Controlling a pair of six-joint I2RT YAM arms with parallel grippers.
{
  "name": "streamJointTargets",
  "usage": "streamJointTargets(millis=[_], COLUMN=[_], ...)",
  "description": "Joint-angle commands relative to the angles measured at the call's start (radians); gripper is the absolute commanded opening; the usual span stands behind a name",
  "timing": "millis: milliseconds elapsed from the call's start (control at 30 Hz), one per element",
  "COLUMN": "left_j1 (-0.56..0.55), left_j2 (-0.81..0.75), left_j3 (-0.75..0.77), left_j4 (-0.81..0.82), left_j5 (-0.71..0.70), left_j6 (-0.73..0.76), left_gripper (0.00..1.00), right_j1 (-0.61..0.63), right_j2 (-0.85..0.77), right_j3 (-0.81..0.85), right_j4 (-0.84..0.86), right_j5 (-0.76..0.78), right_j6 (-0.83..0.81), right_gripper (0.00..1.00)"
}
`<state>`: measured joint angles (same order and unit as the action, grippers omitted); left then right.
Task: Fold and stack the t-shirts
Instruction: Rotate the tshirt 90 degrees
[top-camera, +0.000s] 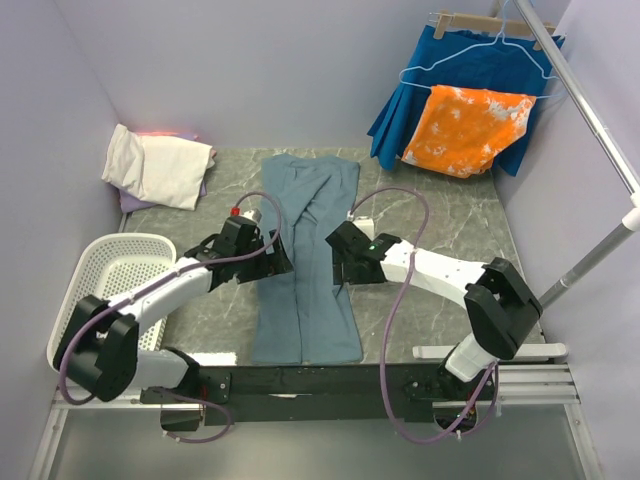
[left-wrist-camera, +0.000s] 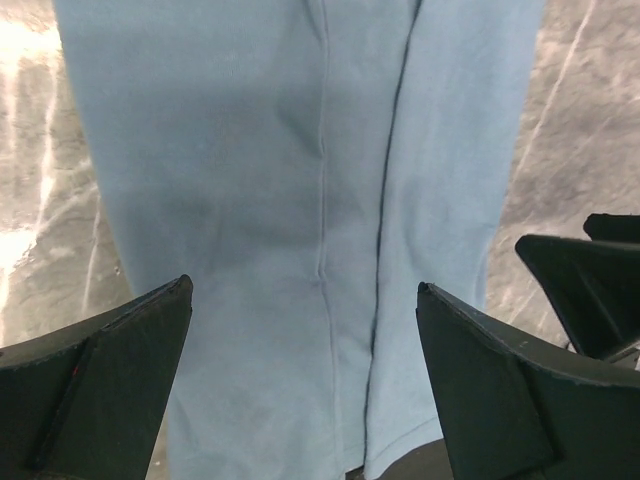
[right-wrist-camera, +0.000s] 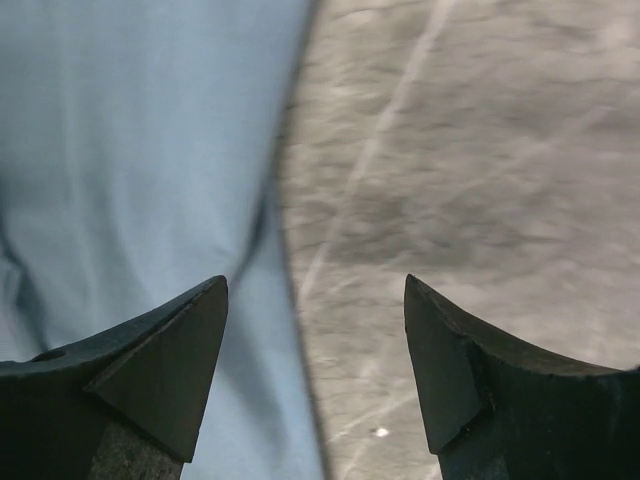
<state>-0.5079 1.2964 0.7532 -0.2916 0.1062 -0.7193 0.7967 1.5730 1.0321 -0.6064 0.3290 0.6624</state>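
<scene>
A dusty blue-grey t-shirt (top-camera: 305, 250) lies on the marble table, folded lengthwise into a long strip running from back to front. My left gripper (top-camera: 279, 264) hovers at its left edge, open wide, with only cloth (left-wrist-camera: 300, 180) beneath the fingers (left-wrist-camera: 120, 370). My right gripper (top-camera: 337, 268) stands open at the strip's right edge; the shirt's border (right-wrist-camera: 150, 150) passes between its tips, with cloth under the left finger (right-wrist-camera: 160, 370) and bare table towards the right one. A cream-white folded t-shirt (top-camera: 158, 165) rests at the back left on a lavender one (top-camera: 130, 201).
A white plastic basket (top-camera: 113, 262) sits at the left front. At the back right, a royal-blue pleated garment (top-camera: 440, 70) and an orange-and-white cloth (top-camera: 468, 130) hang from a hanger beside a slanting metal rail (top-camera: 585, 105). Walls close three sides.
</scene>
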Motion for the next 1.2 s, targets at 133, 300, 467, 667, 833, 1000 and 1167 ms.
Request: streamJointTargets(millis=[133,300,467,667,833,1000,1167], left_j1=[-0.004,-0.004,-0.009,-0.038,-0.047,-0.069,-0.069], left_j2=[0.132,0.211,0.348,0.541,0.652,0.725,0.776], left_j3=[0.087,0.184,0.357,0.524,0.589,0.636,0.637], left_j4=[0.12,0.172,0.183,0.18,0.221,0.22,0.206], left_j5=[0.055,0.133,0.263,0.354,0.431,0.441,0.415], left_j6=[0.006,0.023,0.06,0.086,0.058,0.06,0.06], left_gripper=[0.99,0.99,0.99,0.99,1.0,0.99,1.0], right_j1=[-0.001,0.001,0.001,0.004,0.007,0.009,0.012], right_j2=[0.03,0.001,-0.05,-0.039,-0.034,0.017,0.088], right_j3=[-0.036,-0.081,-0.142,-0.182,-0.185,-0.184,-0.173], right_j4=[0.1,0.089,0.114,0.161,0.18,0.201,0.103], right_j5=[-0.102,-0.074,-0.096,-0.145,-0.159,-0.156,-0.047], right_j6=[-0.024,-0.001,0.009,0.026,0.031,0.036,0.083], right_gripper=[0.75,0.75,0.74,0.72,0.72,0.72,0.73])
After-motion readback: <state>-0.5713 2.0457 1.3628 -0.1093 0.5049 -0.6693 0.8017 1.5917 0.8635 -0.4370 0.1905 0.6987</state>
